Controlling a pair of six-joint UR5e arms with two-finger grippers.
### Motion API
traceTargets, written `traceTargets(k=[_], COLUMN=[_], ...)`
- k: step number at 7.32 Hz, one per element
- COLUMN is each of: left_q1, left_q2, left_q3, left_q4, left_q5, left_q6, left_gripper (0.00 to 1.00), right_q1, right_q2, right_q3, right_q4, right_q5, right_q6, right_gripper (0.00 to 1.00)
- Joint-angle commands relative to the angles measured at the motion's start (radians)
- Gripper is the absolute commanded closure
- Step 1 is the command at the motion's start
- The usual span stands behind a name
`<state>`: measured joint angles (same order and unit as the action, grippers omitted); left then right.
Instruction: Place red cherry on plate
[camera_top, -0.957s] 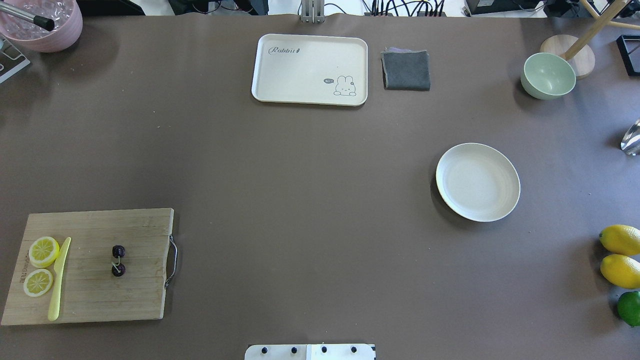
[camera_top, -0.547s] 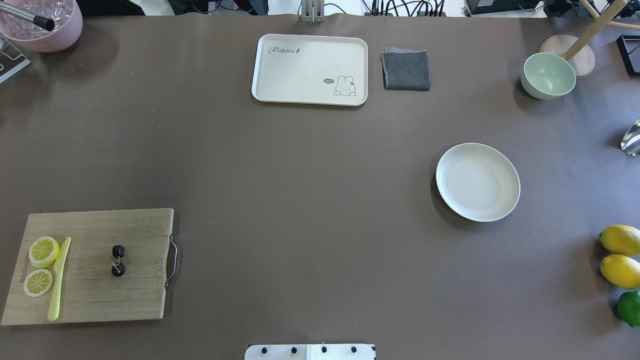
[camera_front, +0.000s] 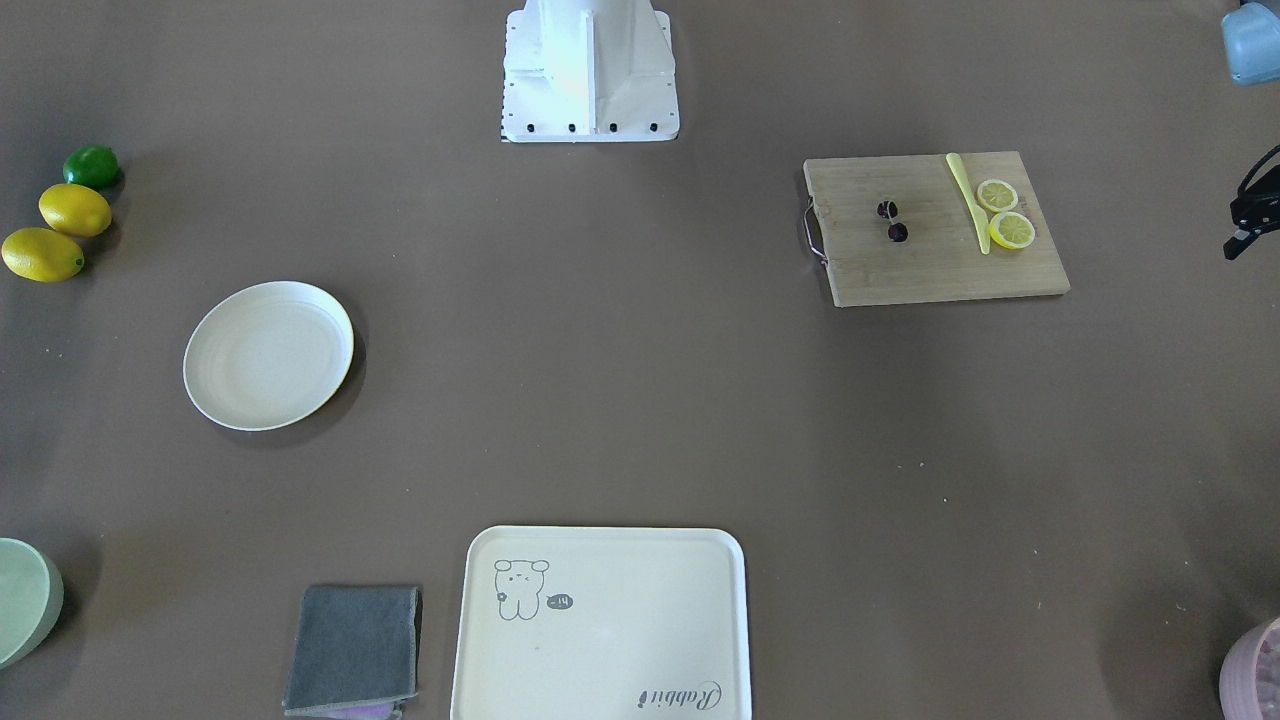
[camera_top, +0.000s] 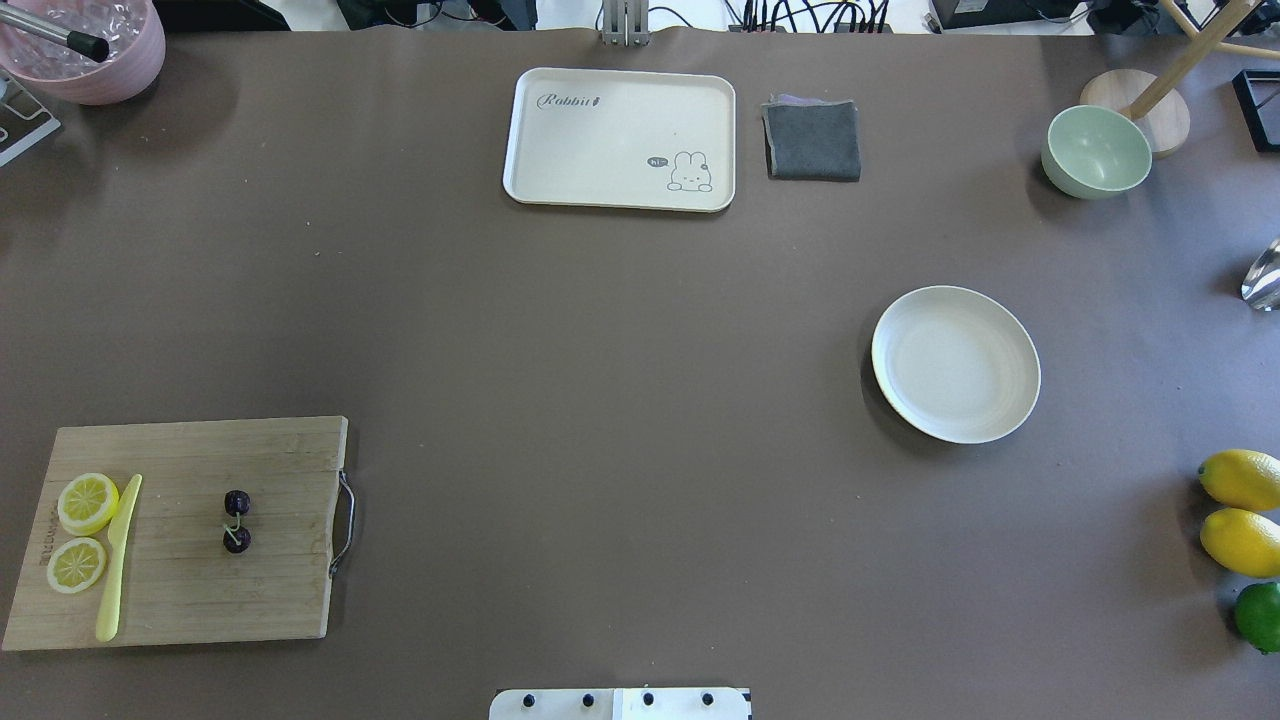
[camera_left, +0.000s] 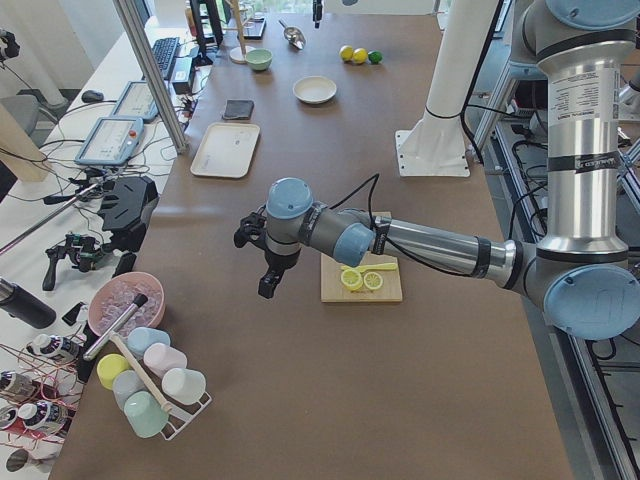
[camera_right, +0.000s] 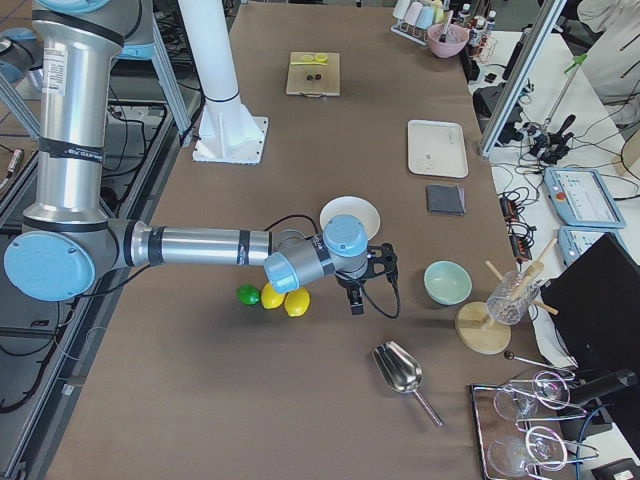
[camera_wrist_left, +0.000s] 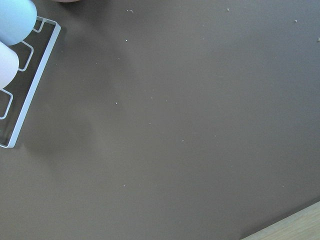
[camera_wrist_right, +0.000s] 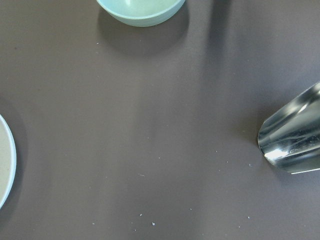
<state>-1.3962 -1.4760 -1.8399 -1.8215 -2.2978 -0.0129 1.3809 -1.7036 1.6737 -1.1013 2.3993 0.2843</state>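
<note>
Firstly, the left pincer (camera_left: 268, 288) hangs above the brown desk (camera_top: 600, 400). It is off the wooden cutting board (camera_top: 200, 590), on the side toward the rack of cups (camera_left: 150, 385), and its fingers point down. Nothing shows between the fingers, but how wide they stand I cannot tell from the side view. The right pincer (camera_right: 355, 300) hangs over the desk among the plate (camera_top: 955, 363), the pale green bowl (camera_top: 1096, 150) and the metal scoop (camera_right: 400, 372). It also points down, and its opening I cannot tell either.

The red cherry (camera_top: 236, 521) lies on the cutting board, a little toward the end with the metal handle (camera_top: 346, 522). It is a pair of very small balls, very dark red and almost black, joined by a thin greenish stem. On the same board a yellow plastic knife (camera_top: 118, 560) lies between the cherry and two lemon slices (camera_top: 88, 503), apart from the cherry.

The plate is round and cream-white with a low rim. It stands on the robot's right half of the desk, well apart from the board. Two lemons (camera_top: 1243, 478) and a lime (camera_top: 1260, 615) lie at the desk's right edge, near the plate. At the far side is a cream tray (camera_top: 620, 140) with a rabbit drawing, and a folded grey cloth (camera_top: 812, 140) lies just beside it. A pink bowl (camera_top: 85, 45) stands in the far left corner.
</note>
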Motion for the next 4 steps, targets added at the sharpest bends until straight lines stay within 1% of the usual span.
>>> traceTargets(k=[1,2,3,4], left_q1=[0.0,-0.001,0.005,0.008], left_q2=[0.002,0.002,0.0,-0.004], left_q3=[0.017,0.024,0.019,0.018], left_q4=[-0.004,-0.005,-0.005,-0.007], left_q5=[0.0,-0.002,-0.002,-0.003], left_q6=[0.001,-0.001,-0.066,-0.096], left_gripper=[0.03,0.03,0.03,0.03], right_q1=[-0.046,-0.089,-0.108,-0.168], right_q2=[0.056,0.08,0.114,0.171], right_q3=[0.006,-0.002,0.0,0.003], right_q4=[0.001,0.003,0.003,0.005], right_q5=[-0.003,-0.014,-0.014,-0.017], right_q6=[0.009,0.012,0.036,0.179], right_gripper=[0.0,0.0,0.0,0.0])
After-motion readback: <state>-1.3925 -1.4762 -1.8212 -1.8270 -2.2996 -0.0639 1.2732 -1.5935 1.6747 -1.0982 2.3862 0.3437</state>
